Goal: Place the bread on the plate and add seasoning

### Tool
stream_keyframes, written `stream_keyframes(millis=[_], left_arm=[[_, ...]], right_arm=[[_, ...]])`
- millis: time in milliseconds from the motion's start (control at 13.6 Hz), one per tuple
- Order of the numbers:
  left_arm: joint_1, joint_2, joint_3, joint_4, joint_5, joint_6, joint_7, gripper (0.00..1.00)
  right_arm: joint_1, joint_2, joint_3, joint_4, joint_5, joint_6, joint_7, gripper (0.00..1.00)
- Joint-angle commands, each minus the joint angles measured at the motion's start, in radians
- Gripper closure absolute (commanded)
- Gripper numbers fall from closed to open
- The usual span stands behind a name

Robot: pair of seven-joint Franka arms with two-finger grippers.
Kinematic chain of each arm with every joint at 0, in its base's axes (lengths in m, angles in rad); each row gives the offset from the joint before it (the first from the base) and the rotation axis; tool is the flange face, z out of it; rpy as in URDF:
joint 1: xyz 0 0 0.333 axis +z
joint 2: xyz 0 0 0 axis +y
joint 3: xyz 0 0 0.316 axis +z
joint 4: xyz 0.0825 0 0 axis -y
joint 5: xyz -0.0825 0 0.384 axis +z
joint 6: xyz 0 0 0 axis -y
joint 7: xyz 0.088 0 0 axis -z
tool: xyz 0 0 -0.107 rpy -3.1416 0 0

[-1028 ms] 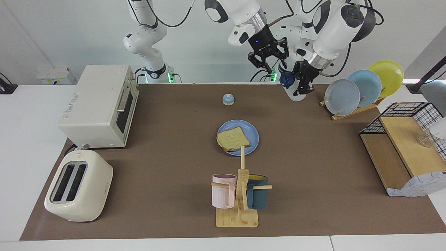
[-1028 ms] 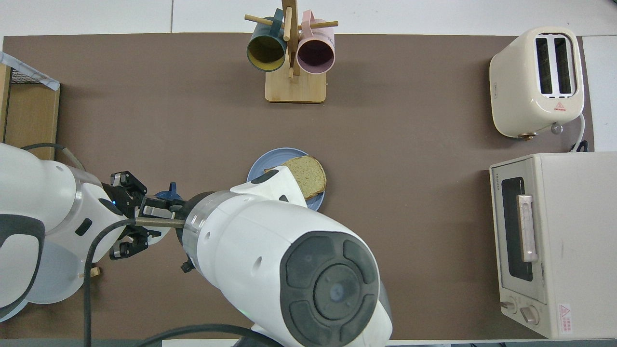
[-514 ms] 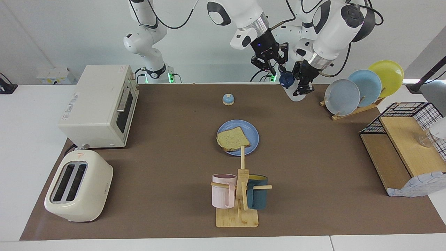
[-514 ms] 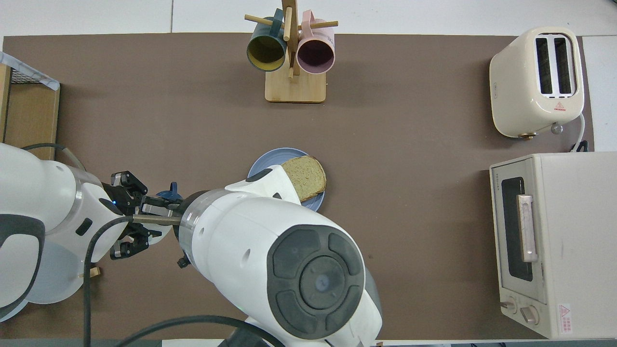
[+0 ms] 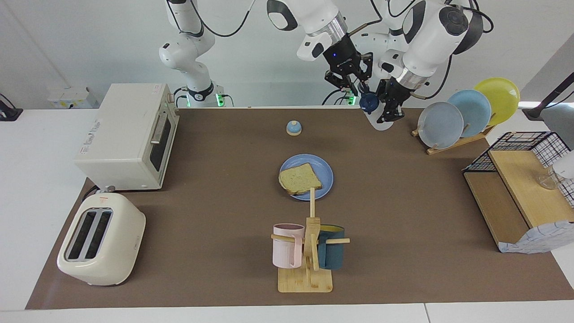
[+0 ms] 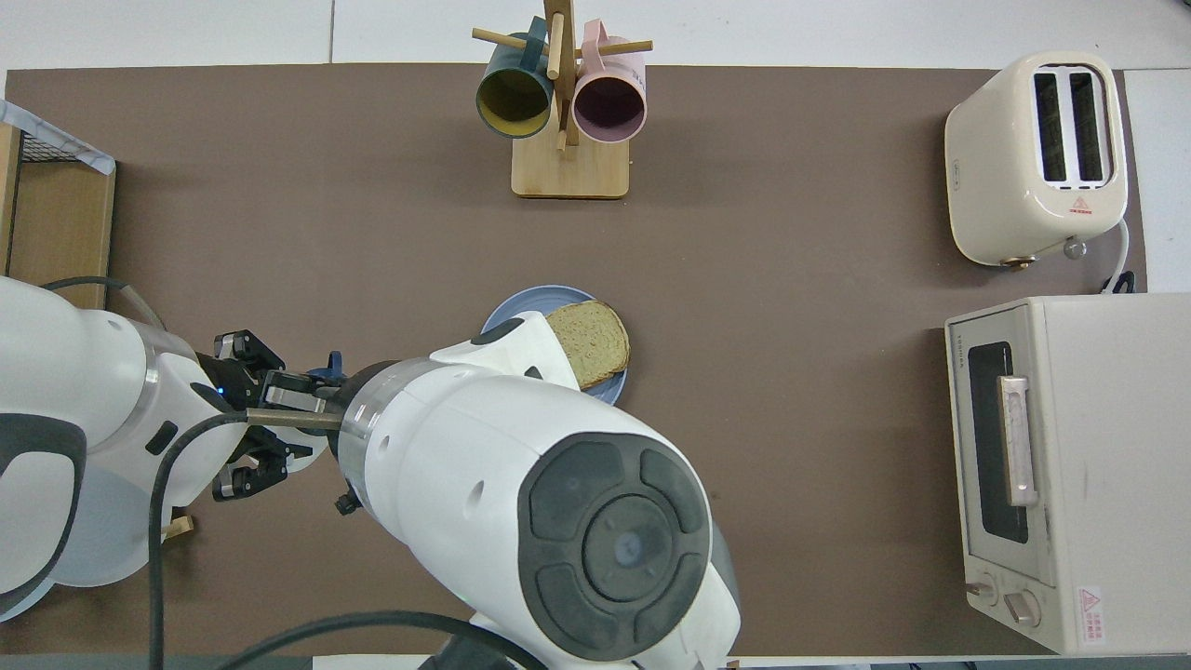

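The bread point(image 5: 299, 178) lies on the blue plate point(image 5: 326, 172) in the middle of the table; both also show in the overhead view, the bread point(image 6: 592, 340) on the plate point(image 6: 517, 304), partly under the right arm. My left gripper point(image 5: 389, 107) is shut on the seasoning bottle point(image 5: 380, 121) and holds it tilted in the air over the robots' edge of the table, beside the plate rack. Its dark navy cap point(image 5: 367, 102) points toward the right gripper point(image 5: 354, 87), which is partly shut and right at the cap. In the overhead view only a bit of the cap point(image 6: 327, 372) shows.
A blue-domed bell point(image 5: 293, 128) stands between the plate and the robots. A wooden mug rack point(image 5: 309, 251) with two mugs stands farther out. A plate rack point(image 5: 466, 112) and a wooden shelf point(image 5: 520, 193) are at the left arm's end; a toaster oven point(image 5: 130, 134) and a toaster point(image 5: 101, 240) at the right arm's end.
My right gripper has partly closed at the bottle's cap. The left gripper and the bottle have stayed in place. Bread and plate have not moved.
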Motion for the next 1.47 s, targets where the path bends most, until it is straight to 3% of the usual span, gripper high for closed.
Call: stream_keyframes(millis=[0, 734, 881, 1028, 1395], left_arm=[[-0.005, -0.036, 0.009, -0.037, -0.02, 0.022, 0.02, 1.0], [-0.004, -0.038, 0.011, -0.037, -0.02, 0.019, 0.02, 1.0], [-0.004, -0.038, 0.011, -0.036, -0.02, 0.018, 0.02, 1.0], [-0.004, -0.036, 0.011, -0.037, -0.02, 0.018, 0.02, 1.0], [-0.004, -0.036, 0.012, -0.036, -0.019, 0.011, 0.024, 1.0]], right_arm=[[-0.01, 0.018, 0.002, 0.028, -0.02, 0.003, 0.023, 0.81], [-0.002, 0.035, 0.003, 0.028, -0.033, 0.003, 0.026, 0.81], [-0.009, 0.035, 0.003, 0.028, -0.026, 0.001, 0.028, 0.99], [-0.015, 0.035, 0.002, 0.028, -0.019, 0.004, 0.046, 1.0], [-0.015, 0.043, 0.002, 0.007, -0.01, 0.232, 0.187, 1.0]])
